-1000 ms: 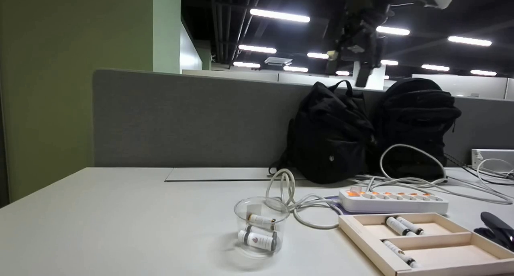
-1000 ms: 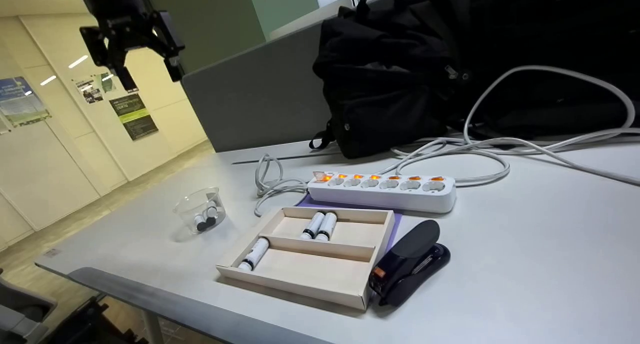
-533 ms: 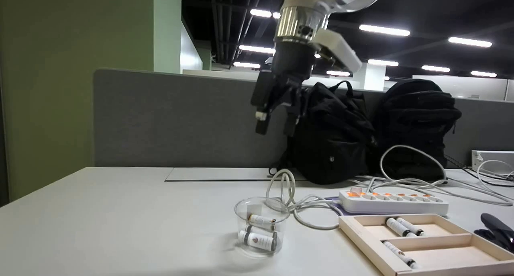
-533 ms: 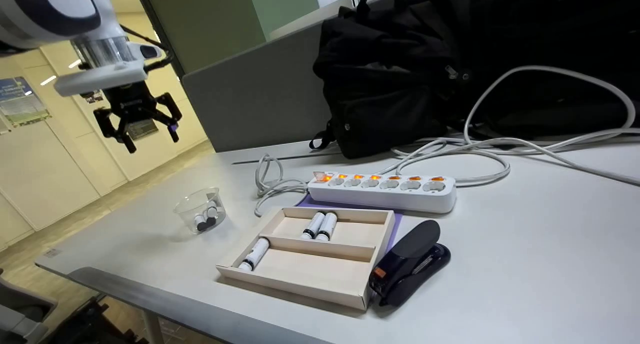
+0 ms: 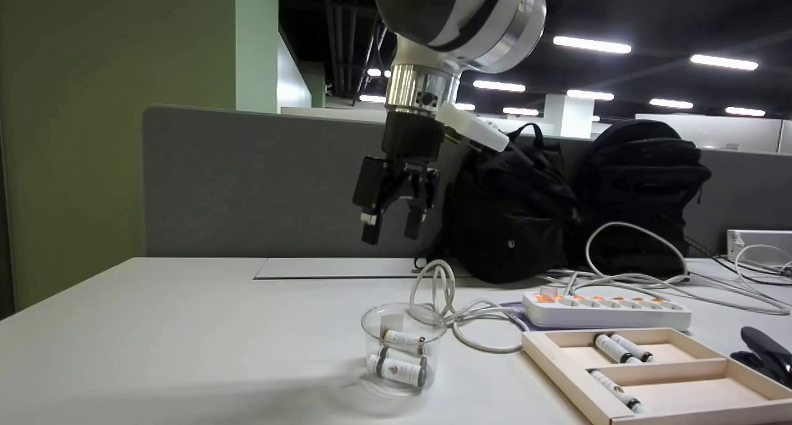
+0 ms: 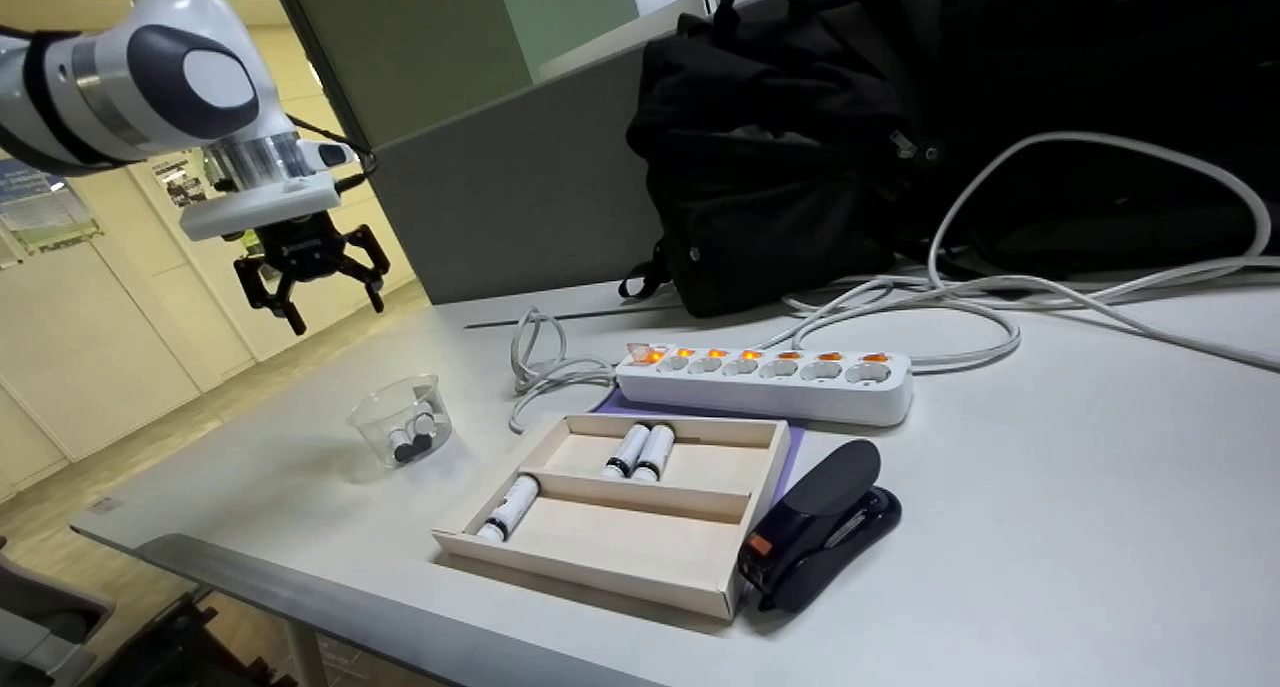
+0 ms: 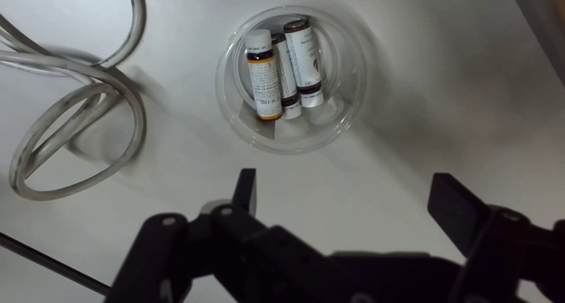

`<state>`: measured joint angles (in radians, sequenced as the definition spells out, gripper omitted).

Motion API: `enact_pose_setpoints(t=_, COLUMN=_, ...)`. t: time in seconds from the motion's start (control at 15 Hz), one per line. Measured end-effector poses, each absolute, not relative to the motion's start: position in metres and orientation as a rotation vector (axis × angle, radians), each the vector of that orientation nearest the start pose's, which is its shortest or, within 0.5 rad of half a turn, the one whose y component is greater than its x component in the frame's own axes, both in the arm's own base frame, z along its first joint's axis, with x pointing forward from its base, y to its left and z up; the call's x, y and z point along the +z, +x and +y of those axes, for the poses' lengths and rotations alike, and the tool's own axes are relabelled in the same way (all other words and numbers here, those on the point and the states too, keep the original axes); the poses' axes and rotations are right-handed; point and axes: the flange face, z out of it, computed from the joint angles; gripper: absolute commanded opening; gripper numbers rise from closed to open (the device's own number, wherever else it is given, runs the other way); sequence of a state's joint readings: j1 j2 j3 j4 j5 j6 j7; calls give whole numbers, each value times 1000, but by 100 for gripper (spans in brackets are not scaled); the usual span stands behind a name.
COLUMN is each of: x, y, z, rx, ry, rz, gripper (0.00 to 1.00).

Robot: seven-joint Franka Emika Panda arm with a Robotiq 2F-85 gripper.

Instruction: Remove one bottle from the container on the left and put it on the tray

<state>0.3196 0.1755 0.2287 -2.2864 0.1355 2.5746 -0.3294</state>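
Clearly, the gripper [image 7: 344, 191] gapes wide — well apart from the container [image 7: 349, 76].

Container [image 6: 380, 417] with three bottles [image 7: 265, 82] stands on table [image 6: 1050, 527], left of tray [image 6: 630, 542] in both exterior views; tray holds two more in far compartment [image 6: 715, 467], one in near; power strip [image 6: 765, 392] behind, stapler [image 6: 820, 492] right.
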Motion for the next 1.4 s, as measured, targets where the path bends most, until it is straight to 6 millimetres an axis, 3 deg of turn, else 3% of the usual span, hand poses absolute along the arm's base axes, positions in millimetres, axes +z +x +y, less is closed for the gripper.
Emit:
enact_pose_setpoints(t=0.27, x=287, y=463, z=280, rx=-149, ry=-2792, rz=-1142, gripper=97)
enact_pose_setpoints(t=0.33, x=283, y=463, z=279, rx=-141, ry=-2794, rz=-1159, gripper=74)
enact_pose_setpoints(t=0.47, x=274, y=464, z=275, rx=-119, ry=-2800, rz=-1187, gripper=70)
enact_pose_setpoints(t=0.67, x=256, y=466, z=271, rx=-106, ry=-2803, rz=-1223, gripper=46)
enact_pose_setpoints(t=1.13, x=206, y=467, z=270, rx=-126, ry=-2783, rz=-1278, gripper=2)
enact_pose_setpoints(t=1.33, x=184, y=466, z=268, rx=-122, ry=-2775, rz=-1300, gripper=2)
enact_pose_setpoints(t=1.4, x=178, y=465, z=267, rx=-116, ry=-2774, rz=-1309, gripper=26)
